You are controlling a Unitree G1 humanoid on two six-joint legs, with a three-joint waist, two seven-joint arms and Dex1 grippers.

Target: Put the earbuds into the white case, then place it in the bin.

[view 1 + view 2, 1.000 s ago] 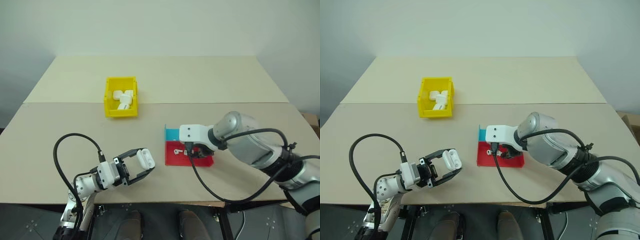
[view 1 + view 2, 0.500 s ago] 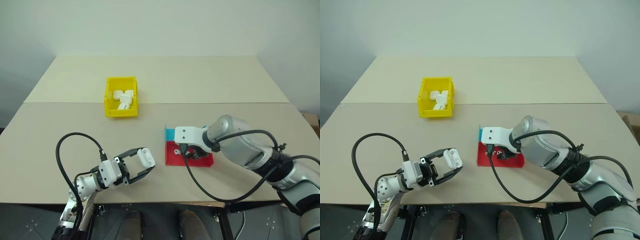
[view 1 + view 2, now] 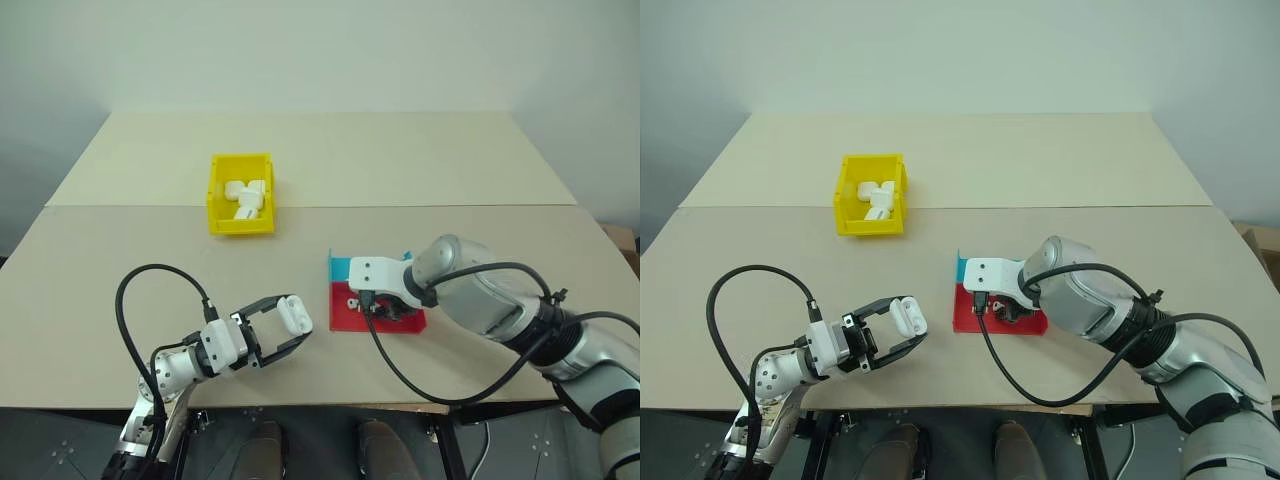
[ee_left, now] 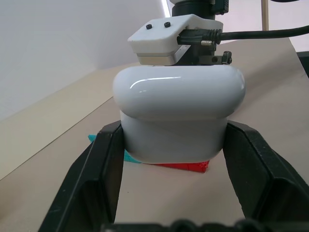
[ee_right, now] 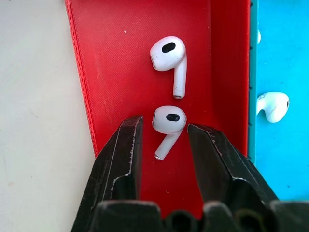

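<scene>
Left gripper [image 3: 288, 328] clamps the white case [image 3: 293, 315] near the desk's front edge; right gripper [image 5: 163, 135], fingers parted, straddles an earbud [image 5: 167, 124] in the red tray [image 5: 116, 58].

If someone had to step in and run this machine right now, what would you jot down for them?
Left hand: shut on the small rounded white plastic case, held above the table, lid open.
Right hand: open, fingers either side of one tiny white stemmed earbud in the red half of the shallow red and blue tray; not gripped yet. A second earbud lies just beyond, and a third in the blue half.
Small yellow plastic bin: already holds white items.
Done: case in hand.
Left: load earbuds, bin the case.
</scene>
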